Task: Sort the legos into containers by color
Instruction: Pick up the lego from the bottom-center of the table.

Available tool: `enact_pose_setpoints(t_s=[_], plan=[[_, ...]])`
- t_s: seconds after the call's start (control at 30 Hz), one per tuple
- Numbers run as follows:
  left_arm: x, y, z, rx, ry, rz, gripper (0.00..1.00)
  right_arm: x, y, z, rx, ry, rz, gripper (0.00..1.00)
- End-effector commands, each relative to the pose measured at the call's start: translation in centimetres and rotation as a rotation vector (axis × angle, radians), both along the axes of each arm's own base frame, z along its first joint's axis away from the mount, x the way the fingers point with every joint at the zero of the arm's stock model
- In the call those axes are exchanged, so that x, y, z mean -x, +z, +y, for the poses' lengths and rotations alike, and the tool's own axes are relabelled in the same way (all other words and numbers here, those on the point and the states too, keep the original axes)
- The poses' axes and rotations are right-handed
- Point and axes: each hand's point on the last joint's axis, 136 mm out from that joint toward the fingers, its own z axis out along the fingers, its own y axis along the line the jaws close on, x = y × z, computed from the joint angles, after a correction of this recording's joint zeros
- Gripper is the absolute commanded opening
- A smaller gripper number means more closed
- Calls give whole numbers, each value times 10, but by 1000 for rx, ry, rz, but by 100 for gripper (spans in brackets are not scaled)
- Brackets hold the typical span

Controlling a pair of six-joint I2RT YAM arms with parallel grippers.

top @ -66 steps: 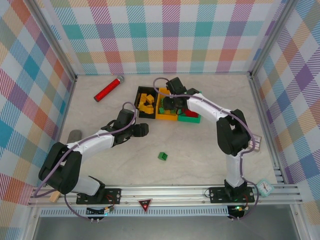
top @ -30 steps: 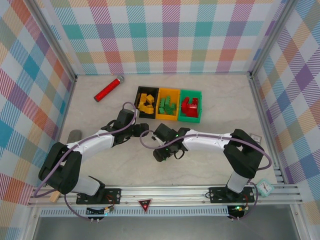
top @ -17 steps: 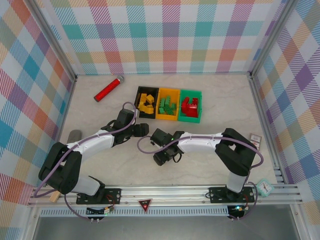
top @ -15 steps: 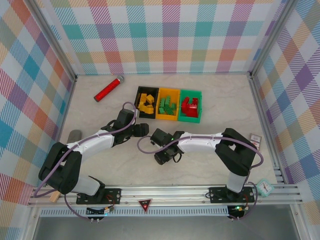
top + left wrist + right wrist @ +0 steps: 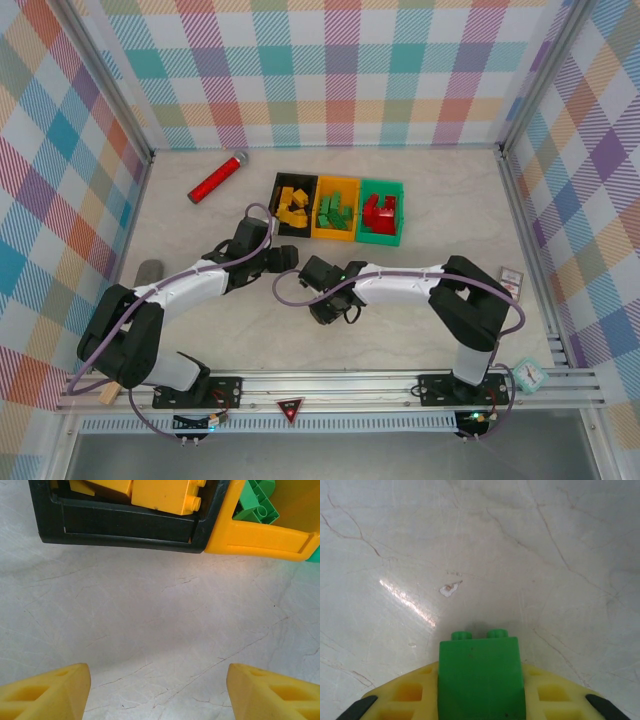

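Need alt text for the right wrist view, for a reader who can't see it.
A green lego brick, two studs on its far edge, sits gripped between the right gripper's yellow fingers at the bottom of the frame. Beyond it stretches a pale marbled table with veins and a glare streak.

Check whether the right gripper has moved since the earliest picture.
Yes: the right gripper has come from over the orange-yellow bin toward the near edge of the table, its fingers now against the green lego.
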Motion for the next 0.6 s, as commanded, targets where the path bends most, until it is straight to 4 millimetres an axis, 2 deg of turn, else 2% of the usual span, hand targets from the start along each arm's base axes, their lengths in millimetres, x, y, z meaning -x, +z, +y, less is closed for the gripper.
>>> enact_pose_setpoints(t_s=[0.0,0.27,0.57], plan=[[-6,11,0,17,4,-32,72,-15,28,11,-74,-29,-89,21],[-5,13,1,17,6,-37,72,-60,75,8,-208,-149,-182,20],[-6,9,-1,23,2,-27,72,-136,124,-12,-320,-296,-231,21]])
